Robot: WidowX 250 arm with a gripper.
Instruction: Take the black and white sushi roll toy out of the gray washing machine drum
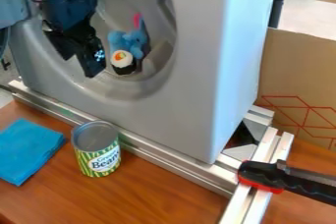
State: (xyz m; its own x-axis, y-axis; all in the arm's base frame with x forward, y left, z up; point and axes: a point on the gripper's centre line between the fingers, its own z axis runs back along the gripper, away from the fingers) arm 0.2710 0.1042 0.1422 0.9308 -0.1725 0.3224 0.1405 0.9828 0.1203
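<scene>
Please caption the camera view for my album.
Black gripper near toy sushi and a blue toy, striped can below.

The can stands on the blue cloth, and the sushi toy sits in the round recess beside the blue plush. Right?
The can isn't on the blue cloth: the camera view shows it on the tabletop, beside the cloth. The sushi toy is in the round recess beside the blue plush.

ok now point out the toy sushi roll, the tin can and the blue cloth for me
Toy sushi roll (pixel 123 61): camera view, on its white face.
Tin can (pixel 97 151): camera view, on its striped side.
Blue cloth (pixel 26 149): camera view, near its middle.
</scene>
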